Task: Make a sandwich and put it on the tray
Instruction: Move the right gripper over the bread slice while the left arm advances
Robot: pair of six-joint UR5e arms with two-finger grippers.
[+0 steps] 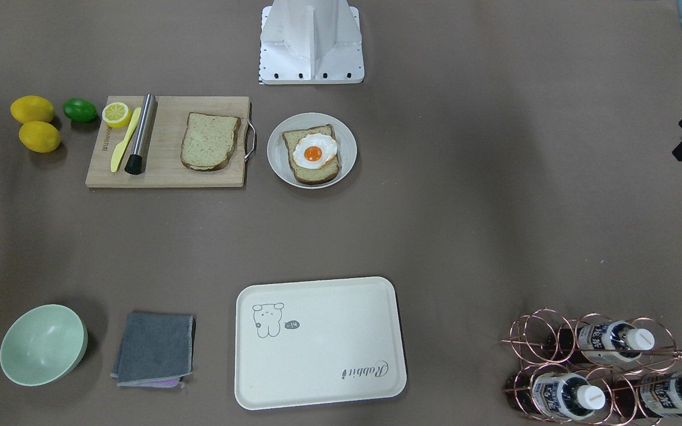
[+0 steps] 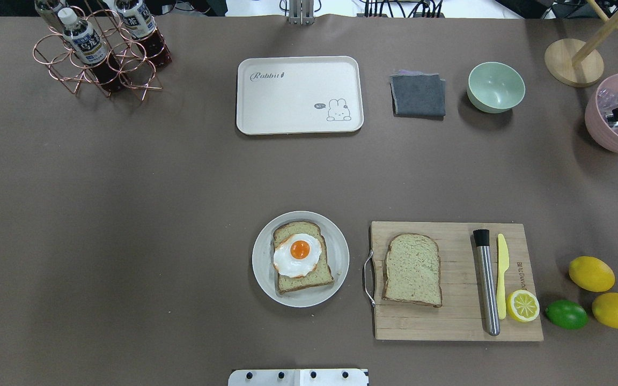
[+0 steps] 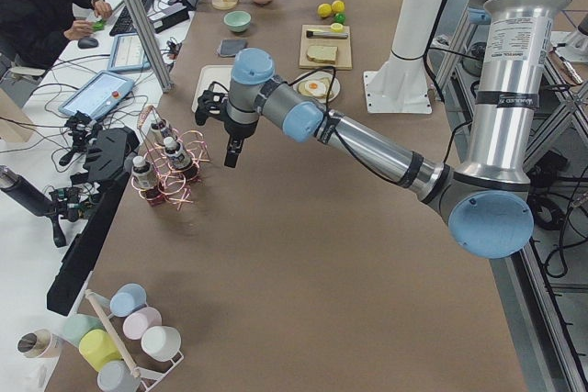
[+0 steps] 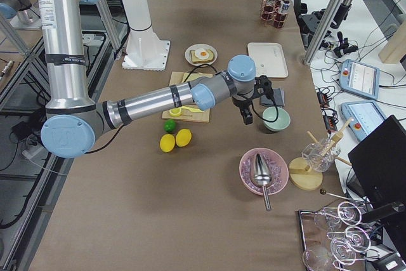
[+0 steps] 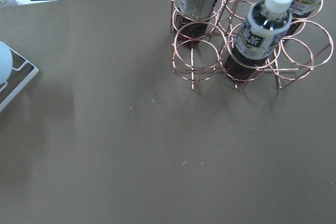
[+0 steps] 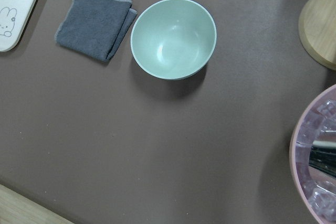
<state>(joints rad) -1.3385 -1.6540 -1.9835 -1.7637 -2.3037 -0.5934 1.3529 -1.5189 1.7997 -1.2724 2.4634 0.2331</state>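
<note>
The egg-topped slice (image 2: 303,279) is laid on the plate (image 2: 263,268), the bare slice (image 2: 412,269) on the board (image 2: 448,316), domed ends turned toward the tray (image 2: 298,96), well apart from the left fingers (image 3: 230,154) and right fingers (image 4: 246,117), whose state cannot be told.

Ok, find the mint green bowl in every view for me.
Front-facing: bowl, bottom left.
Overhead: bowl, top right.
Exterior left: bowl, far end, top, left of centre.
Exterior right: bowl, right of centre.
Left wrist: not in it.
Right wrist: bowl, top centre.
Landmark: the folded grey cloth beside it.
</note>
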